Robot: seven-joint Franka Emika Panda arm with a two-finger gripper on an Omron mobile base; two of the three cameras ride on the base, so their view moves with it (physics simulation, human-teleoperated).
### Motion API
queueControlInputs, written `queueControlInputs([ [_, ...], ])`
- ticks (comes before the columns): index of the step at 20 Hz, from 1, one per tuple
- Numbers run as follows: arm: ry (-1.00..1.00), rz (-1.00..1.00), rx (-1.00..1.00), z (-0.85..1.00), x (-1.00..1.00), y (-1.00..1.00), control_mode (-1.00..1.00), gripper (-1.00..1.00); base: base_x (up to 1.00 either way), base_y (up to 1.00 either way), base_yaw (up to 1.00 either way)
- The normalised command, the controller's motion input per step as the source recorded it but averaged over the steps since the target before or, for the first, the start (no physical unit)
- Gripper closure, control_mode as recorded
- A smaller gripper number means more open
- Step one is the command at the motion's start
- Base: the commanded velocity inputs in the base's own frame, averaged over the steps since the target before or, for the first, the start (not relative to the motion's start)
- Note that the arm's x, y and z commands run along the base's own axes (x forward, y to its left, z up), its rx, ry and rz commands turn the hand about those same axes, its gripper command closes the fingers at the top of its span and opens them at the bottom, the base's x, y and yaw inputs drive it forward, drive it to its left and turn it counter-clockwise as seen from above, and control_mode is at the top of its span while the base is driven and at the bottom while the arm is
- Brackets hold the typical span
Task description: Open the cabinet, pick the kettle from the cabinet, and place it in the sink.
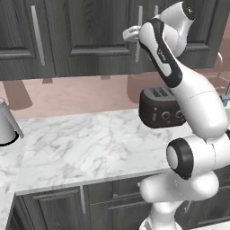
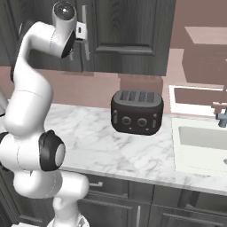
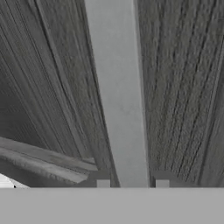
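The cabinet (image 1: 90,36) is a dark grey wood-grain wall unit above the counter, and its doors are closed. My gripper (image 1: 133,33) is raised to the long silver bar handle (image 1: 139,38) of one door. In the hand view the handle (image 3: 118,96) runs straight between my gripper (image 3: 132,183) fingers, with a thin gap on each side. From the right base view the gripper (image 2: 81,30) sits at the same handle (image 2: 85,46). The kettle is hidden. The sink (image 2: 199,142) lies in the marble counter at the right.
A dark toaster (image 1: 159,108) (image 2: 136,111) stands on the white marble counter (image 1: 90,143) below my arm. A tall conical silver vessel (image 1: 6,123) stands at the far left. A silver-grey faucet (image 2: 221,113) rises at the sink's back edge.
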Motion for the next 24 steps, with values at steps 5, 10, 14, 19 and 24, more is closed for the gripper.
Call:
queueControlInputs([
  [5,-0.26,0.12,0.09,-0.06,-0.27,0.36,-1.0,1.0,0.0,0.0,0.0],
  [10,-0.07,0.07,0.02,-0.01,-0.26,0.43,-1.0,1.0,0.0,0.0,0.0],
  [14,0.06,0.04,0.0,0.01,-0.29,0.43,-1.0,1.0,0.0,0.0,0.0],
  [19,0.06,0.04,0.0,0.04,-0.33,0.44,-1.0,1.0,0.0,0.0,0.0],
  [24,0.02,0.03,0.0,0.01,-0.4,0.42,-1.0,1.0,0.0,0.0,0.0],
])
